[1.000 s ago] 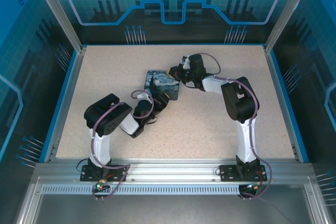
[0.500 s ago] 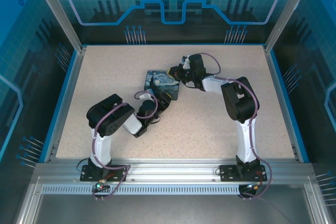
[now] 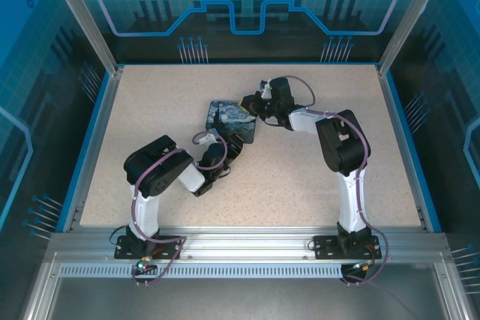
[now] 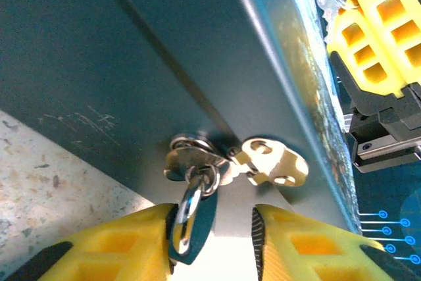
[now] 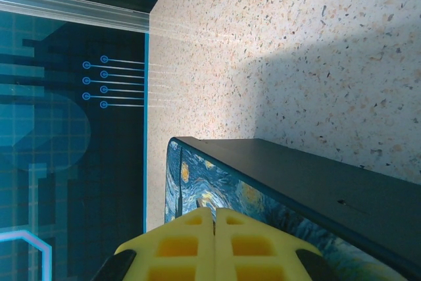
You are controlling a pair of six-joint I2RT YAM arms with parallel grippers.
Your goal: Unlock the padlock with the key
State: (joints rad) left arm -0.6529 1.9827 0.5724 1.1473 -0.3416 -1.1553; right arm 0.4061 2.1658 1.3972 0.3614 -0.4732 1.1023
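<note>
At box (image 4: 131, 51) side, left hand (image 4: 217, 222) fingers apart astride padlock (image 4: 192, 241); right hand (image 5: 214, 228) fingers pressed together.

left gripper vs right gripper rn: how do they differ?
Left gripper: jaws apart, with the small dark-blue padlock and its silver shackle between them; right gripper: pads pressed together. Left gripper faces the plain dark side of the rectangular Starry Night box at its latch; right gripper sits by the box's painted face. Both have yellow waffle-grid fingers.
</note>
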